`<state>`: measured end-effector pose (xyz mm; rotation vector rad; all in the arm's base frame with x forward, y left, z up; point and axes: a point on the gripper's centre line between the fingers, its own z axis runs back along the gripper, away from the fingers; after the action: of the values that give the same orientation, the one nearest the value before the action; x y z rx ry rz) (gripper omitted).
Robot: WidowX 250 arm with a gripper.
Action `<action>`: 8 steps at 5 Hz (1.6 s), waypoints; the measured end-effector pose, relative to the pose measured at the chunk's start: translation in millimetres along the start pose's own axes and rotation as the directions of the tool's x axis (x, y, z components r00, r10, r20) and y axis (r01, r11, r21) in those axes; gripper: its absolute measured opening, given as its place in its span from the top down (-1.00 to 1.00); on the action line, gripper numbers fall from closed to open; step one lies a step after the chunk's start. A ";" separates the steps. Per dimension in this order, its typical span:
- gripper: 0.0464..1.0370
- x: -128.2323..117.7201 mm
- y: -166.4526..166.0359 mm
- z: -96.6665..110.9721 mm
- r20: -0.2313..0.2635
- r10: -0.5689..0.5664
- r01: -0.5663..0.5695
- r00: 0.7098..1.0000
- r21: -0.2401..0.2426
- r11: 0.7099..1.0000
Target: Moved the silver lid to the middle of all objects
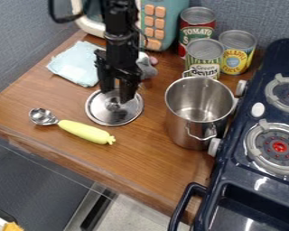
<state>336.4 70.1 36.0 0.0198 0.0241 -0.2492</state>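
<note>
Wooden top [144, 155]: a path runs between the lid [114, 115] and the pot [192, 131].
Pot: tall, blocks the way to the stove [255, 173].
Cans [199, 16]: three, like a wall behind the pot.
Scoop [83, 130]: low bump near the lid.

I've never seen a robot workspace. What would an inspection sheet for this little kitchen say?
Surface: brown wooden tabletop; grain visible.
Job's things: silver lid lies flat, knob up, left of the steel pot in the picture.
Clutter: yellow-handled scoop, pale blue cloth, three cans behind the pot.
Gripper: black gripper hangs over the lid, fingers apart.
Cables: black cable curves beside the arm, upper left.
Surroundings: dark blue toy stove at right, teal toy microwave at back.
</note>
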 end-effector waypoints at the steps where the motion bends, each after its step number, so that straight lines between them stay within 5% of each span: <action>1: -0.94 -3.2 6.2 18.8 0.055 0.039 -0.040 0.998 0.007 0.999; 3: -0.93 -29.2 -4.6 62.6 0.112 0.064 -0.073 0.992 0.074 0.995; 4: -0.93 -47.9 -15.4 74.4 0.078 0.096 -0.103 0.992 0.103 0.989; 5: -0.93 -54.1 -16.3 68.1 0.023 0.153 -0.154 0.988 0.077 0.985; 8: -0.93 -55.2 -14.3 67.6 0.022 0.160 -0.161 0.987 0.076 0.984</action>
<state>280.9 68.3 104.8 0.0970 -0.0027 -0.0885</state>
